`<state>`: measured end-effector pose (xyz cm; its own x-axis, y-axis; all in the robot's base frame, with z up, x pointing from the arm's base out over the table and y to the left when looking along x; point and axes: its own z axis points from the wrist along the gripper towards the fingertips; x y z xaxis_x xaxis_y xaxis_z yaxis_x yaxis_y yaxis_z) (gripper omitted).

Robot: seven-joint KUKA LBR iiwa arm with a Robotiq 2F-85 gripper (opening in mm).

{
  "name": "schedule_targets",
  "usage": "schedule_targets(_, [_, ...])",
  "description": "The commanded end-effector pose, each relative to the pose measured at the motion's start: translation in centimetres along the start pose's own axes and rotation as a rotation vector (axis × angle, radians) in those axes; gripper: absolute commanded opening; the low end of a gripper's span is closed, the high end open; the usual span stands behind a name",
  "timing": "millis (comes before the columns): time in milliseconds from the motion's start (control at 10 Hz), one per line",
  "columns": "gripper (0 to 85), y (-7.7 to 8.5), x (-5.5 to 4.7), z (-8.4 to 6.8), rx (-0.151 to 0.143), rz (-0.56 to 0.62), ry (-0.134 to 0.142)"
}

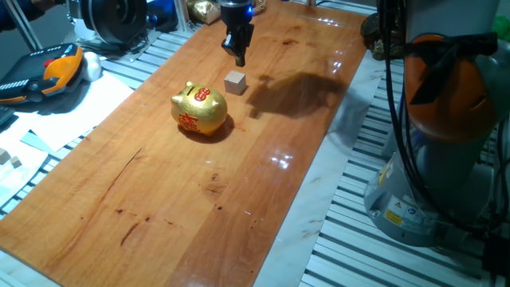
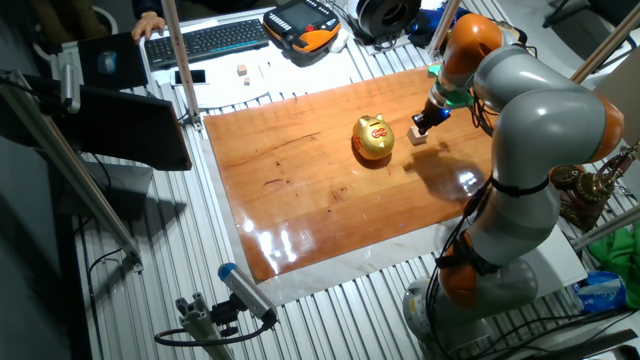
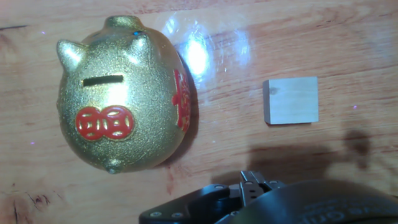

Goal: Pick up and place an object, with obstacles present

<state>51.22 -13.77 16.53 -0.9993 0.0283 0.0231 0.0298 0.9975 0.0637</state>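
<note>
The small light-tan wooden cube (image 1: pixel 235 82) lies on the wooden table (image 1: pixel 199 199), just right of the gold piggy bank (image 1: pixel 199 110) and apart from it. My gripper (image 1: pixel 240 59) hangs above the table near the cube, with its fingers together and nothing held. In the other fixed view the gripper (image 2: pixel 424 122) is just above the cube (image 2: pixel 417 134), with the piggy bank (image 2: pixel 374 138) to the left. In the hand view the cube (image 3: pixel 291 100) is right of the piggy bank (image 3: pixel 121 96), and the closed gripper (image 3: pixel 252 184) shows at the bottom edge.
An orange and black pendant (image 1: pixel 48 72) and pale blocks (image 1: pixel 8 159) lie off the table's left edge. A keyboard (image 2: pixel 215 40) sits beyond the far side. The arm's base (image 1: pixel 446 135) stands at the right. The arm's shadow falls right of the cube.
</note>
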Motion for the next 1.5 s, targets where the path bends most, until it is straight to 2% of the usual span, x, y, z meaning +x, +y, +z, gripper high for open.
schedule_targets(0, [0.0,0.08,-0.07,0.09,0.0,0.002,0.0])
schedule_targets(300, [0.0,0.15,-0.18,0.26,0.007,0.003,-0.016])
schedule_targets(400, [0.0,0.15,-0.18,0.26,-0.008,0.011,-0.003])
schedule_targets(500, [0.0,0.15,-0.18,0.26,-0.006,0.029,0.009])
schedule_targets(700, [0.0,0.15,-0.18,0.26,-0.001,0.057,-0.015])
schedule_targets(800, [0.0,0.15,-0.18,0.26,0.007,0.063,-0.016])
schedule_targets(900, [0.0,0.15,-0.18,0.26,0.012,0.085,-0.002])
schedule_targets(1000, [0.0,0.15,-0.18,0.26,0.022,0.099,-0.014])
schedule_targets(1200, [0.0,0.15,-0.18,0.26,-0.007,0.124,-0.023])
schedule_targets(1300, [0.0,0.15,-0.18,0.26,0.011,0.125,-0.027])
schedule_targets(1400, [0.0,0.15,-0.18,0.26,0.009,0.117,-0.021])
